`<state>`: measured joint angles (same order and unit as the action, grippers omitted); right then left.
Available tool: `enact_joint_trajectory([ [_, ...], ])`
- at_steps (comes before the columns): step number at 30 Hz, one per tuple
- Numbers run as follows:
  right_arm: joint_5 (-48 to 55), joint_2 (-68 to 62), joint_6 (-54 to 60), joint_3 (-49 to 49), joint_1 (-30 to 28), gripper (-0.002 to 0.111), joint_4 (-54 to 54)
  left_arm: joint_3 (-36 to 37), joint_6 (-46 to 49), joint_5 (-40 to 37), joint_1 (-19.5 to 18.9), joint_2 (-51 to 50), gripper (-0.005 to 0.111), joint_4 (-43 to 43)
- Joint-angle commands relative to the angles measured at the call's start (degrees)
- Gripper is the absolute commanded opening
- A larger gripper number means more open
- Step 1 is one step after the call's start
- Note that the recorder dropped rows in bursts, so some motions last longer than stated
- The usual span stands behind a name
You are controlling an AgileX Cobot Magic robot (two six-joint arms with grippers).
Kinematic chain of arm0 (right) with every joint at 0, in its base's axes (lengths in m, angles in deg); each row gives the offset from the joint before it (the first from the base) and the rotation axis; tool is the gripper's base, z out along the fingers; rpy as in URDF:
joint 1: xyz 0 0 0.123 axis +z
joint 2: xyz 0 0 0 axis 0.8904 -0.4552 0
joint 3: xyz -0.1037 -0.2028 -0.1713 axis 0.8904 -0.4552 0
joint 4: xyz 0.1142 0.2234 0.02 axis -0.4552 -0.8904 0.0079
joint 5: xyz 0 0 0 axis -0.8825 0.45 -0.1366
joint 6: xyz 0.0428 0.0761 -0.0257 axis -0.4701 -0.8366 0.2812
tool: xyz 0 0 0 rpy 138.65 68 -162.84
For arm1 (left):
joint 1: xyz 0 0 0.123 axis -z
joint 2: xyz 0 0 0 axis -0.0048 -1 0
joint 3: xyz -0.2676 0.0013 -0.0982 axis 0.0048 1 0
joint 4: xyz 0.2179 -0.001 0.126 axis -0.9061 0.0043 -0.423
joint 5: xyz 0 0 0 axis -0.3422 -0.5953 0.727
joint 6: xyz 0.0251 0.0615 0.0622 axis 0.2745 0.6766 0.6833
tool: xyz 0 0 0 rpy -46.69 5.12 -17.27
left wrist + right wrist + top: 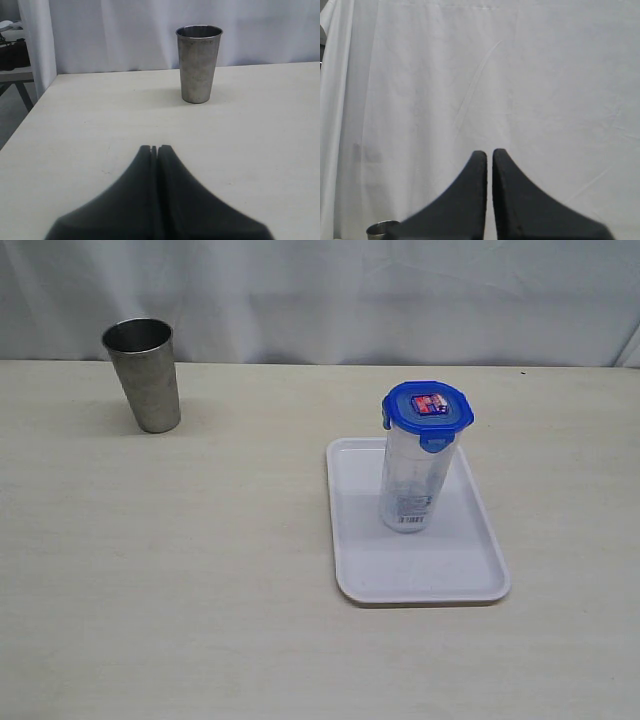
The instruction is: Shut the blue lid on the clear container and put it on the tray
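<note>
A white curtain point(350, 290) is hung behind a pale wood-grained tabletop point(200, 590), on which a flat rectangular white plastic tray point(480, 575) is laid right of centre in the exterior view. A tall narrow transparent plastic container point(408, 485) is stood upright on the tray, a tapered grey steel cup point(146, 375) is set well apart at the far left, and the container is capped by a small translucent blue plastic lid point(428, 405) with a red-and-blue sticker on top. The left end effector point(154, 149), pointed toward the cup, and the right end effector point(490, 152), faced toward the curtain, are both clenched on nothing.
</note>
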<state>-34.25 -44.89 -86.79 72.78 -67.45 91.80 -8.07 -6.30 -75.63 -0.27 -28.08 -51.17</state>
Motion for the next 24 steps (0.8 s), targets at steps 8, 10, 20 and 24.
enact_joint_trajectory([
  [8,3.85,0.16,0.04,-0.3,3.29,0.005,-10.71,0.17,0.25,0.49,0.0,0.15,0.0,-0.04],
  [10,8.33,0.16,0.04,-0.3,4.02,0.005,-26.89,0.17,0.25,0.49,0.0,0.15,0.0,-0.04],
  [20,27.27,0.16,-0.57,-2.26,4.02,0.005,-75.43,0.17,0.25,0.49,0.0,0.15,0.0,-0.04],
  [24,27.15,0.16,0.03,-6.74,3.68,0.005,-74.36,0.17,0.25,0.49,0.0,0.15,0.0,-0.04],
])
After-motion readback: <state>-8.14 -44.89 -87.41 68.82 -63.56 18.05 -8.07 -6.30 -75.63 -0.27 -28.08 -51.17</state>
